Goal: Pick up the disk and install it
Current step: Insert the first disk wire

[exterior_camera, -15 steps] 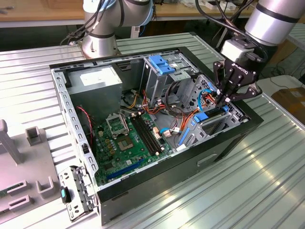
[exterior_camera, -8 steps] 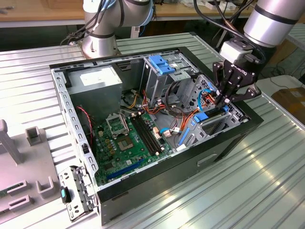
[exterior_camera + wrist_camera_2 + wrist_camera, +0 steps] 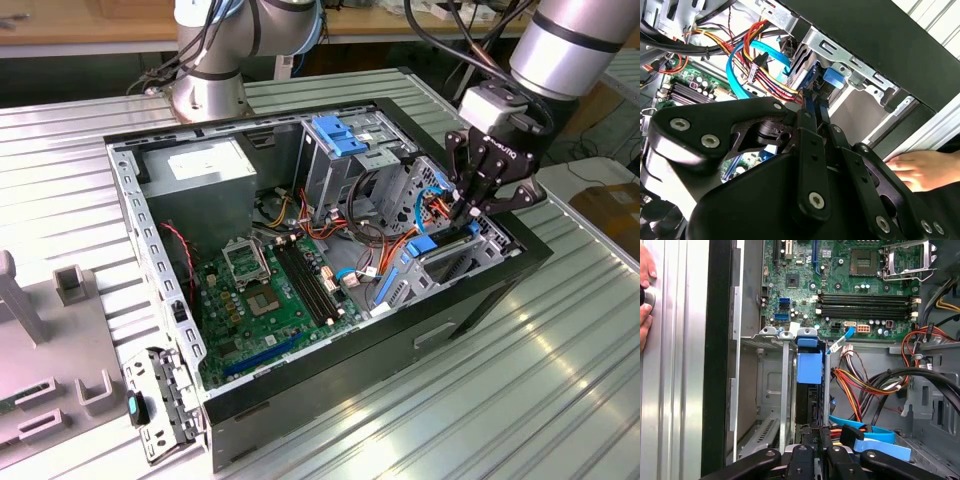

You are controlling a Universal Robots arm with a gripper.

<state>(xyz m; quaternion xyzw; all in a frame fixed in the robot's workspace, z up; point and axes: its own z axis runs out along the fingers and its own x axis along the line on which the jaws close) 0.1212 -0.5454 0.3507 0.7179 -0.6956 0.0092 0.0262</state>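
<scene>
Blue rails mark the disk (image 3: 809, 367), which stands on edge in a metal bay (image 3: 775, 390) of the open computer case (image 3: 470, 300), at the end of the case on the exterior view's right. In the first wrist view its blue tab sits at the bay mouth, close to the motherboard (image 3: 840, 285), with the dark body of the disk running down between the bay walls toward the gripper (image 3: 815, 437). The gripper's black fingers (image 3: 805, 450) are drawn narrow at the disk's near edge; whether they pinch it or only touch it I cannot tell. In the exterior view the gripper (image 3: 468, 212) reaches down into that end of the case, beside a bundle of orange, red and blue cables (image 3: 400, 235). A tall cage with a larger blue bracket (image 3: 340, 135) stands farther back. A hand (image 3: 920, 170) rests on the ribbed metal table (image 3: 560, 370) just outside the case wall.
</scene>
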